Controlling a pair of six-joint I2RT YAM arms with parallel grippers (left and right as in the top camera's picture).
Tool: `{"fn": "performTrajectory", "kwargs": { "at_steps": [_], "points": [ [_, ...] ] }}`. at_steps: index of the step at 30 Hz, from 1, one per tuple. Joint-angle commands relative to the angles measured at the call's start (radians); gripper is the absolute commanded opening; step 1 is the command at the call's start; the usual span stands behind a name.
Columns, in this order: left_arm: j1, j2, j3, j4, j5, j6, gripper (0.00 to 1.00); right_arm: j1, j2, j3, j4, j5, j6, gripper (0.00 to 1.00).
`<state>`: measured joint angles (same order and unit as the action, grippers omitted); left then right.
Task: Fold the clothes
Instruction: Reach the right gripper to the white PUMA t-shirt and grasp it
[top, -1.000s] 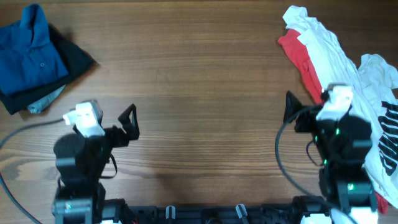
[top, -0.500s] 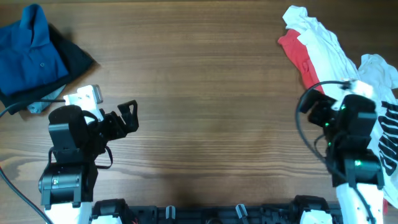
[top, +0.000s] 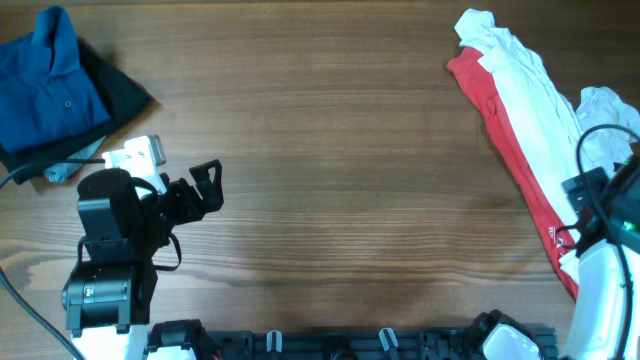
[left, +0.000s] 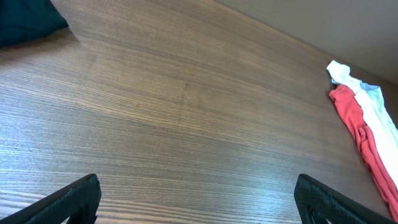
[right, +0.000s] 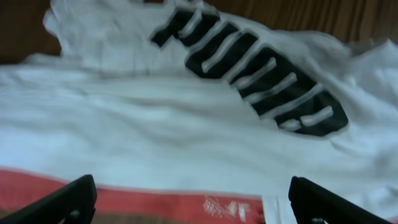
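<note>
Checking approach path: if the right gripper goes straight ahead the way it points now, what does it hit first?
Probably the white T-shirt, close beside its black print; depth is unclear.

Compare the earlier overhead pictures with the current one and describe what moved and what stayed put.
The right arm swung far right, over the white T-shirt. The left arm shifted slightly, then held. Both jaws stayed open; nothing was grasped. The T-shirt, red shirt and blue polo lie unmoved.

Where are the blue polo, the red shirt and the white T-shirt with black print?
blue polo (top: 50, 90): overhead view, chest below the collar.
red shirt (top: 478, 85): overhead view, its wide upper part.
white T-shirt (right: 186, 130): right wrist view, plain fabric beside the black print.
</note>
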<state>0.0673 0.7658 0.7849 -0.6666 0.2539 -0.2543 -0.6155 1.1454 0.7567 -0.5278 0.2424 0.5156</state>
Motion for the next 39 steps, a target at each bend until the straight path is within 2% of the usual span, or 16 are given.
{"fn": "performTrajectory", "kwargs": {
  "at_steps": [1,5,13,16,20,21,24,27,31,39],
  "points": [
    [-0.004,-0.003,0.022,0.004,0.019,-0.012,1.00,-0.031,0.050,0.025,0.089,-0.085,-0.037,1.00],
    [-0.004,-0.003,0.022,0.008,0.019,-0.012,1.00,-0.033,0.136,0.121,0.063,-0.178,-0.147,0.99],
    [-0.004,0.009,0.022,0.062,0.019,-0.013,1.00,-0.033,0.430,0.649,-0.401,-0.191,-0.277,1.00],
    [-0.004,0.017,0.022,0.064,0.019,-0.013,1.00,-0.033,0.496,0.779,-0.494,-0.268,-0.301,1.00],
    [-0.004,0.022,0.022,0.064,0.019,-0.017,1.00,-0.033,0.496,0.808,-0.440,-0.404,-0.310,1.00],
    [-0.004,0.022,0.022,0.064,0.019,-0.017,1.00,-0.033,0.496,0.808,-0.420,-0.405,-0.303,1.00],
    [-0.004,0.022,0.022,0.064,0.019,-0.017,1.00,-0.031,0.501,0.808,-0.351,-0.383,-0.245,0.91],
    [-0.004,0.022,0.022,0.064,0.019,-0.017,1.00,-0.021,0.526,0.808,-0.289,-0.299,-0.172,0.89],
    [-0.004,0.022,0.022,0.064,0.019,-0.017,1.00,-0.002,0.619,0.808,-0.166,-0.271,-0.135,0.91],
    [-0.004,0.023,0.021,0.064,0.019,-0.016,1.00,0.018,0.852,0.808,-0.050,-0.273,-0.036,0.93]
  ]
}}
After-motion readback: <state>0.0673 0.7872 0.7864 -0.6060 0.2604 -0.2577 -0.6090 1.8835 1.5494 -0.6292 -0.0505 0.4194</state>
